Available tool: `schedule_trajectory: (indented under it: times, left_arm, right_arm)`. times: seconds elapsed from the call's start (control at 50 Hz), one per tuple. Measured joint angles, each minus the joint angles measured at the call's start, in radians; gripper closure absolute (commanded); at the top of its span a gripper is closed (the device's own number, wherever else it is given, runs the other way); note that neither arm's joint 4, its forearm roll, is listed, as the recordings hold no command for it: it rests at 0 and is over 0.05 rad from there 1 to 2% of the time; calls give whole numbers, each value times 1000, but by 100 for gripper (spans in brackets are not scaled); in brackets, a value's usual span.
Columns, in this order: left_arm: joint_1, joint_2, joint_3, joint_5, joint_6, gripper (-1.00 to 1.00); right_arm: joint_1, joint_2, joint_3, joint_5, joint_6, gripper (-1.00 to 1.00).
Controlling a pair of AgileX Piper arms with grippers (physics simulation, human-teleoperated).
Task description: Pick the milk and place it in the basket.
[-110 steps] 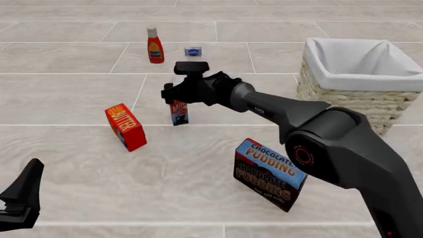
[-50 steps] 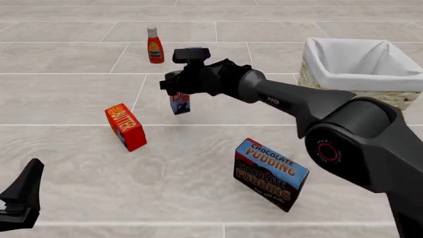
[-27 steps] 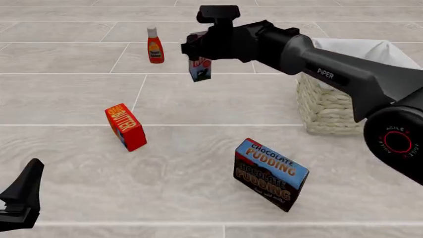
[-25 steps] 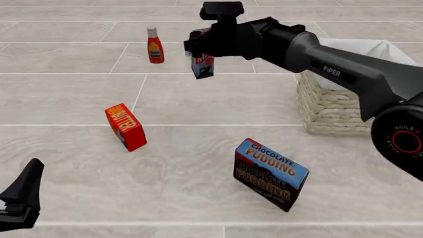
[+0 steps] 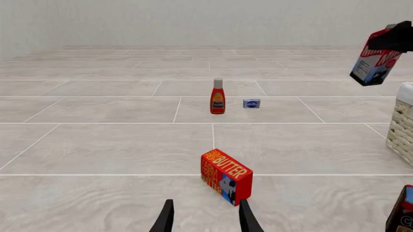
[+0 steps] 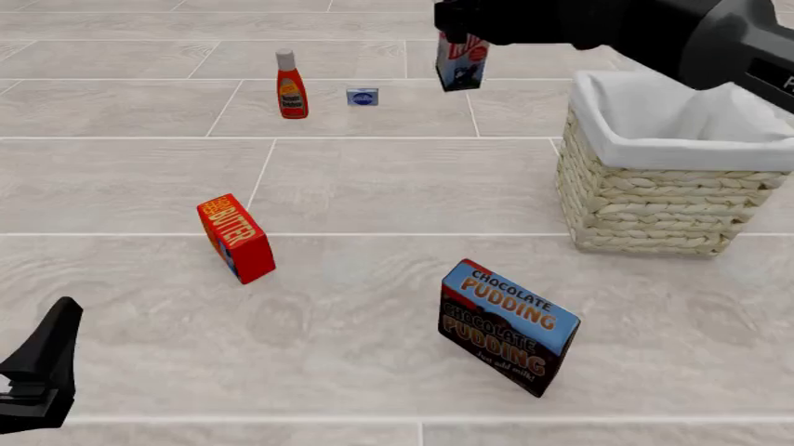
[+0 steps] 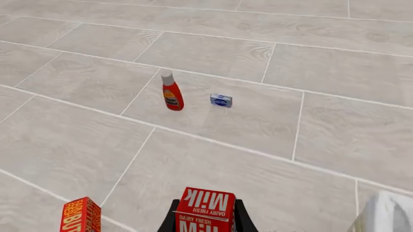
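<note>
My right gripper (image 6: 462, 28) is shut on the milk (image 6: 462, 63), a small carton with a red top and a blue-and-white lower part, and holds it high in the air, left of the basket (image 6: 645, 190). The carton also shows between the fingers in the right wrist view (image 7: 206, 210) and in the left wrist view (image 5: 376, 62). The basket is cream wicker with a white cloth liner, at the right of the front view. My left gripper (image 5: 205, 220) is open and empty, low at the near left (image 6: 37, 372).
A red-orange butter box (image 6: 236, 237) stands left of centre. A chocolate pudding box (image 6: 507, 327) stands near the front. A red bottle with a white cap (image 6: 290, 85) and a small blue packet (image 6: 363, 97) are at the back.
My right gripper has lifted the milk off the floor and carried it up and to the right, toward the basket. The left arm has not moved.
</note>
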Motion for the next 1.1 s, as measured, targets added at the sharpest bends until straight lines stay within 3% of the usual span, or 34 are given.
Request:
schedule_trajectory:
  times: [1.1]
  left_arm:
    - [0, 0, 0, 0, 0, -100]
  right_arm:
    - [-369, -185, 137, 56, -30, 100]
